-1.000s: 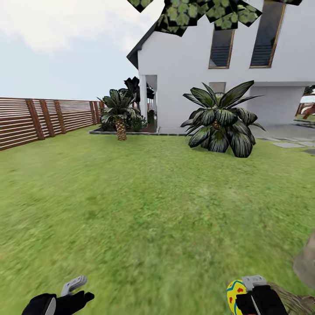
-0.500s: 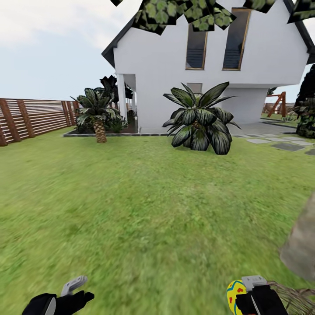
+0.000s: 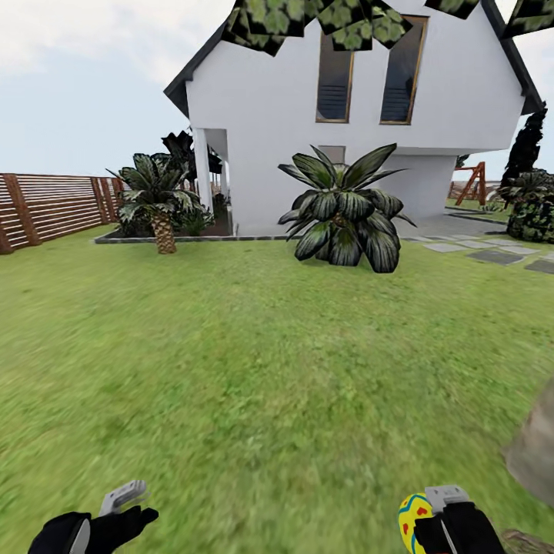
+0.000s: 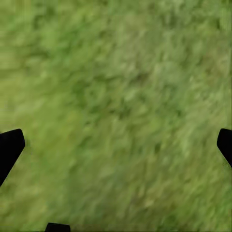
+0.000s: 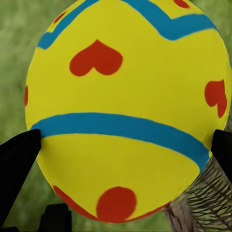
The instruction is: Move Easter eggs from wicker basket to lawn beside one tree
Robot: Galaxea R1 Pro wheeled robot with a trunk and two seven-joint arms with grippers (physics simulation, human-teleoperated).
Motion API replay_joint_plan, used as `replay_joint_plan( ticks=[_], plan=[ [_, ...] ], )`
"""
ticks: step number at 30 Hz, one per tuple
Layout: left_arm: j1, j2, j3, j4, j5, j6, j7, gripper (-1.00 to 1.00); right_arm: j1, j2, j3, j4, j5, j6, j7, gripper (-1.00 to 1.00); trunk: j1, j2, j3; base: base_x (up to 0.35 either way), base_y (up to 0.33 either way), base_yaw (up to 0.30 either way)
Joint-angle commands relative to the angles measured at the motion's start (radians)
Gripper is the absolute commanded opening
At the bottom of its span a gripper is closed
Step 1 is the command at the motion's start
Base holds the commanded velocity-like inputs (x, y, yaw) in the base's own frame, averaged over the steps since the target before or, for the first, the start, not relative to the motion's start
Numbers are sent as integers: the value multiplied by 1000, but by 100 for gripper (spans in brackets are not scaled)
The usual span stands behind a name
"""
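Observation:
My right gripper (image 3: 425, 529) at the bottom of the head view is shut on a yellow Easter egg (image 3: 413, 517) with red marks and blue zigzag bands. In the right wrist view the egg (image 5: 125, 87) sits between both black fingertips (image 5: 17, 154). A bit of the brown wicker basket (image 5: 205, 205) lies just behind it, and a sliver of the basket (image 3: 531, 542) shows in the head view's corner. The grey-beige tree trunk (image 3: 535, 454) rises at the right edge, close to that hand. My left gripper (image 3: 115, 517) is open over bare lawn (image 4: 116, 96). The other eggs are hidden.
The lawn (image 3: 254, 369) stretches ahead to a white house (image 3: 308, 138). A broad-leaved palm bush (image 3: 342, 215) and a short palm (image 3: 158, 208) stand before it. A wooden fence (image 3: 54, 204) runs at left, grey paving slabs (image 3: 492, 254) at right, and leaves (image 3: 308, 15) hang overhead.
The whole view has swung to the right, so house, palms and fence sit further left. Less of the basket shows in the corner. The left gripper has shifted slightly, the right one still holding the egg.

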Motion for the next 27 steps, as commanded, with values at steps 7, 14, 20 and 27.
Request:
replay_joint_plan(
  ticks=[7, 14, 20, 27],
  plan=[
    [-1, 57, 8, -195, 14, 8, 9, 100, -1, 6, -3, -11, 10, 5, 9, -100, 1, 0, -1, 334, 110, 0],
    [-1, 51, 8, -250, 13, 9, 10, 100, -1, 0, -5, -17, 10, 5, 9, -100, 1, 0, -1, 344, 91, 0],
    [-1, 50, 7, -232, 13, 9, 11, 100, 0, 5, -10, -14, 11, 5, 9, -100, 1, 0, -1, 345, 110, 0],
    [-1, 49, 5, -230, 13, 11, 11, 100, -1, 5, -9, -14, 11, 5, 7, -100, 1, 0, -1, 345, 107, 0]
  ],
)
